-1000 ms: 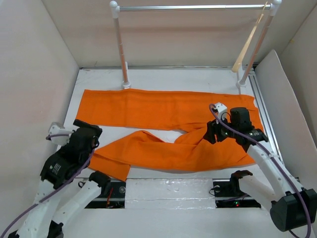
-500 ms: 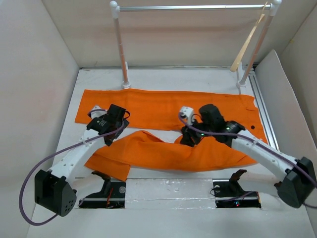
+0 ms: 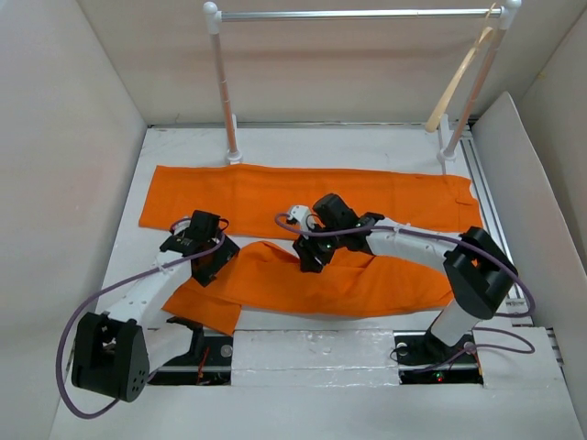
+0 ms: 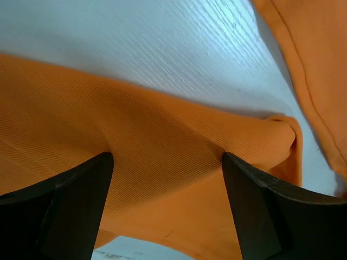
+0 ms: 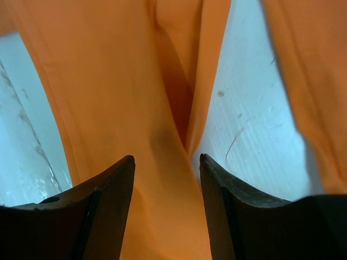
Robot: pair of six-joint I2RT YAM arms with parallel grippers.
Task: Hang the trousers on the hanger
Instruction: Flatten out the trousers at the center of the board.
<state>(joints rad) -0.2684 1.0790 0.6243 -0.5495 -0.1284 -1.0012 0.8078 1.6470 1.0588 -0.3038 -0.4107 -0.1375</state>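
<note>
Nearest the bases, left fingers [image 4: 70, 211] and right fingers [image 5: 97, 216] are standing apart, straddling folds in the bright orange cloth trousers [image 3: 303, 197] lying on the white tabletop [image 3: 348, 147], likely readying a pinch. Beyond, the thin pale beige wooden hanger [image 3: 459, 78] is hanging from the silver-barred rack [image 3: 348, 14].

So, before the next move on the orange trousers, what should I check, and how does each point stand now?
1. Left hand open: ok, jaws apart over the near leg.
2. Right hand open: ok, jaws apart over a fold.
3. Trousers gripped: not ok, neither hand is shut on cloth.
4. Trousers flat: not ok, the near leg lies bent and creased.
5. Hanger free: ok, it hangs bare at the rail's right end.
6. Fingertips touching cloth: cannot tell.
</note>
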